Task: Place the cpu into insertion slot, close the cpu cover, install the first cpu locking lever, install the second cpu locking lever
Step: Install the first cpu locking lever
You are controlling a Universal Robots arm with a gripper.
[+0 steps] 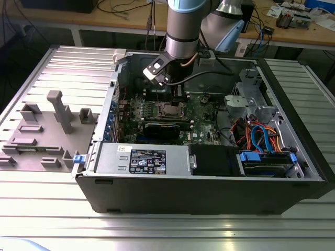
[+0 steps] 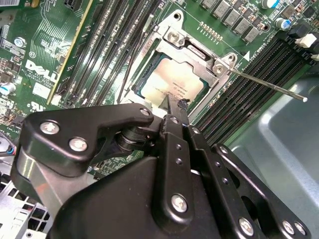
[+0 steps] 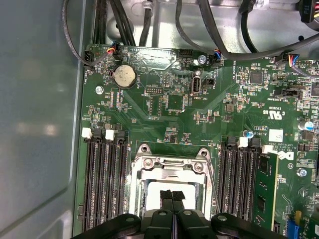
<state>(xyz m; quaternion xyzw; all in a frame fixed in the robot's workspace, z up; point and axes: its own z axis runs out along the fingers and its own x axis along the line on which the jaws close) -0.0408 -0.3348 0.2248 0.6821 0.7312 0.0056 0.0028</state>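
Our pincer [image 3: 172,195] is right above the cpu [image 2: 172,82], its two tips pressed together.
We see the cpu sitting in the insertion slot [image 1: 163,109], with the cpu cover [image 3: 167,164] flat around it. One thin lever [image 2: 269,85] sticks up. The green board [image 3: 164,99] lies inside the open computer case [image 1: 209,180], which sits on a ridged metal tabletop [image 1: 157,230]. Behind it is a wooden tabletop [image 1: 120,21] with wires.
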